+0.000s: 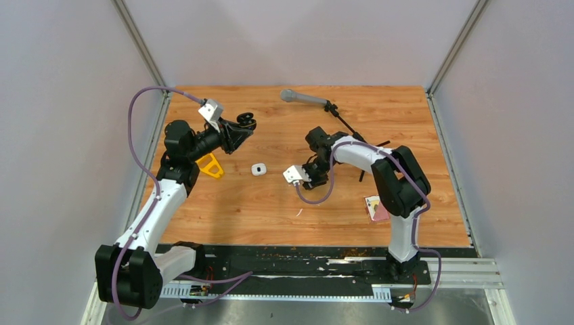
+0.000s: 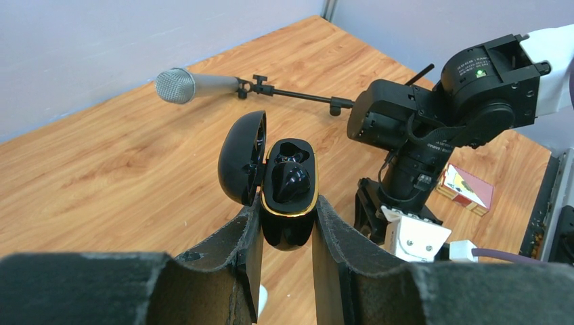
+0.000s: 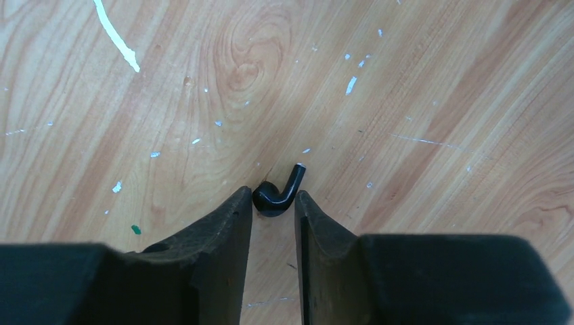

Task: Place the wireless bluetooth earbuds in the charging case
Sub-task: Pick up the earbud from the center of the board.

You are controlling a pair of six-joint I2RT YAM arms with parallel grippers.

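My left gripper (image 2: 288,213) is shut on a glossy black charging case (image 2: 290,189) with a gold rim and holds it above the table at the back left (image 1: 245,124). Its lid stands open. One black earbud (image 2: 292,181) sits in the case; the other socket (image 2: 291,154) looks empty. My right gripper (image 3: 273,204) is down on the table near the middle (image 1: 317,177). Its fingertips pinch the body of a second black earbud (image 3: 276,198), whose stem points up and right; it lies on the wood. No white earbuds show.
A small white case (image 1: 258,169) lies on the table between the arms. A yellow holder (image 1: 211,165) is by the left arm. A microphone on a stand (image 1: 304,98) lies at the back. A small card box (image 1: 376,208) is at the right. A thin white sliver (image 3: 116,37) lies on the wood.
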